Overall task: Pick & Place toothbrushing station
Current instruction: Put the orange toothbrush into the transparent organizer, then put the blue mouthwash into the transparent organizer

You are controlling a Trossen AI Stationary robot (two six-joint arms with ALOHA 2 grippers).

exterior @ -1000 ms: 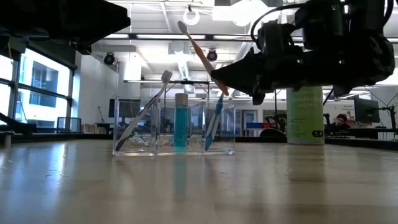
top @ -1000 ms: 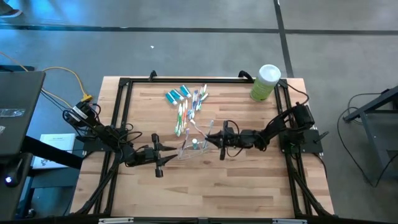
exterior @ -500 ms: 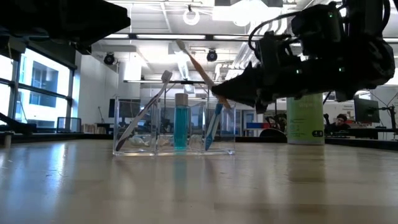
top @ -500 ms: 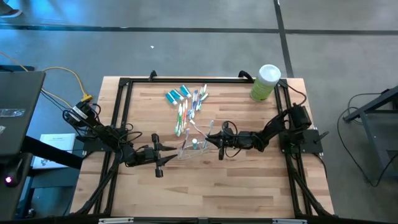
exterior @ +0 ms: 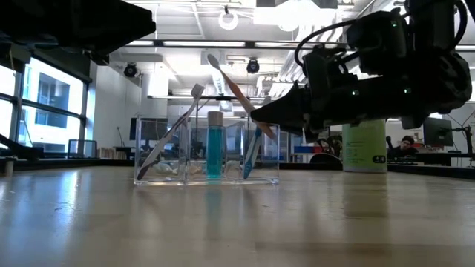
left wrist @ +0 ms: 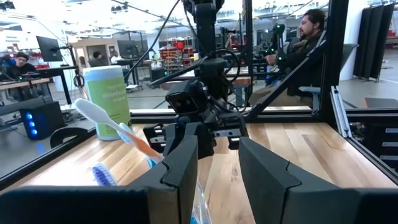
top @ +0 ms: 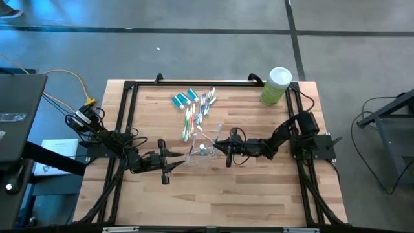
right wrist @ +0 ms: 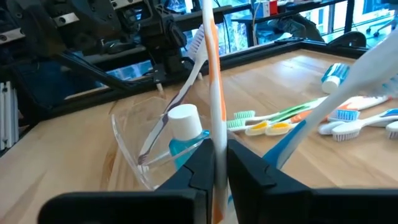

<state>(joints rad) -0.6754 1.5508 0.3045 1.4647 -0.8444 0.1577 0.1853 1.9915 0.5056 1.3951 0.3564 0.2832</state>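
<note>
Three items already standing in the clear plastic cup [exterior: 208, 159] at mid-table: a grey-handled toothbrush [exterior: 174, 132] leaning at its left end, a teal toothpaste tube [exterior: 215, 148] upright in the middle, a blue toothbrush [exterior: 252, 154] at its right end. Fourth on the way: an orange-and-white toothbrush [right wrist: 213, 93] pinched between the closed fingers of the right gripper [right wrist: 216, 163], tilted with bristles up and handle end over the cup's right part; whether touching the cup yet, cannot tell. Right gripper [top: 223, 147] just right of the cup [top: 200, 151] in the high view. Left gripper [top: 169, 162] parked high just left of the cup, fingers parted around nothing, gap plain in the left wrist view [left wrist: 217, 177].

Still to go, by the look of things: a loose heap on the far side of the table, several multicoloured toothbrushes [top: 194, 113] fanned together and small teal-and-white toothpaste tubes [top: 183, 98] beside them, well apart from the cup. Exact count of the heap not readable. Light-green canister [top: 276, 86] at the far right corner, untouched and no part of the set.

Roughly early-to-middle of the job, judging by cup against heap: release of the held brush first, then many more trips.
</note>
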